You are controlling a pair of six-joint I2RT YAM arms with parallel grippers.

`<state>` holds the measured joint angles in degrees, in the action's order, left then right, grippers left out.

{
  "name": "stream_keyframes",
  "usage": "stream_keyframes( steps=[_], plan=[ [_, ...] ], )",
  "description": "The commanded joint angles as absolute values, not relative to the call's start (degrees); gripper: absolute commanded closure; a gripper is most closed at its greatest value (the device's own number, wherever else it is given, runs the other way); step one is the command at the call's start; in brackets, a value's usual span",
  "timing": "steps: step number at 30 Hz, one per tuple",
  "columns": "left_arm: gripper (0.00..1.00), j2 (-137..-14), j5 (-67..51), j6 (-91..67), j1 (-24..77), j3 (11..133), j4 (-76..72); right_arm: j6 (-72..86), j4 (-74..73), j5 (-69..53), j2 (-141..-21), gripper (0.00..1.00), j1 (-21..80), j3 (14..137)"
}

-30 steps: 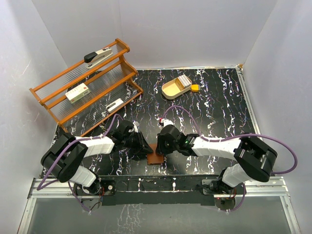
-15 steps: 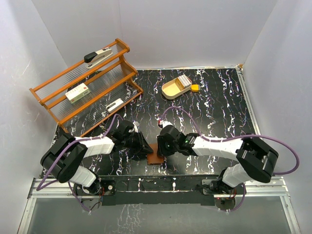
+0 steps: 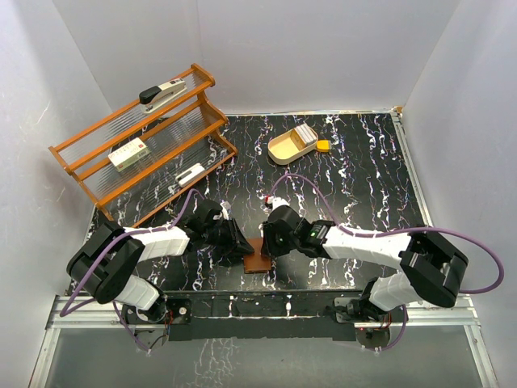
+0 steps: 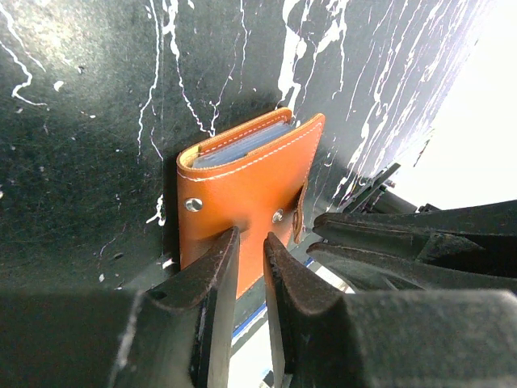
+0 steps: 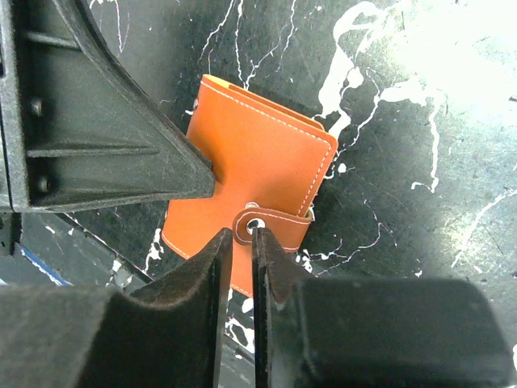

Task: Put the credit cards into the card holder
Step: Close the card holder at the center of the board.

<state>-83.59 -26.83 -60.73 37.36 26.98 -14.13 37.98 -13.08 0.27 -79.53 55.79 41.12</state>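
Observation:
The card holder (image 3: 258, 260) is a closed brown leather wallet lying flat near the table's front edge. In the left wrist view (image 4: 242, 190) bluish-grey card edges (image 4: 242, 148) show in its far opening. My left gripper (image 3: 241, 247) has its jaws almost together, with the tips (image 4: 250, 236) resting on the wallet's near face. My right gripper (image 3: 269, 242) is also nearly closed, with its tips (image 5: 241, 233) right at the snap tab (image 5: 279, 225), which lies folded over the wallet (image 5: 262, 162). More pale cards (image 3: 304, 132) stand stacked in the tray at the back.
A tan oval wooden tray (image 3: 283, 149) with a yellow block (image 3: 323, 146) beside it sits at the back centre. A wooden rack (image 3: 145, 145) at the back left holds a stapler (image 3: 161, 92) and a white-and-green box (image 3: 128, 153). The table's front edge is just in front of the wallet.
The right arm's forearm and elbow have shifted slightly right, while its gripper stays at the wallet. The left arm and wallet have not visibly moved.

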Motion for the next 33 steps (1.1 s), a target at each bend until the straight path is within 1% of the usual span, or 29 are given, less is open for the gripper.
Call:
stream_keyframes(
  steps=[1, 13, 29, 33],
  plan=[
    [0.80, -84.20, -22.97, -59.59, 38.10, 25.24, -7.55, 39.40, -7.81, -0.05, -78.37, 0.87, 54.96, 39.99],
    [0.80, -84.36, -23.11, -59.49, 38.14, 25.12, -7.72, 40.49, -4.70, -2.54, -81.08, 0.88, 54.58, 39.36],
    [0.80, -84.55, -23.17, -59.44, 38.14, 25.22, -7.74, 41.27, -4.05, -3.08, -83.13, 0.88, 54.58, 39.28],
    [0.80, -84.38, -23.13, -59.40, 38.14, 25.18, -7.58, 40.97, -5.75, -2.53, -81.83, 0.88, 54.58, 40.32]
  ],
)
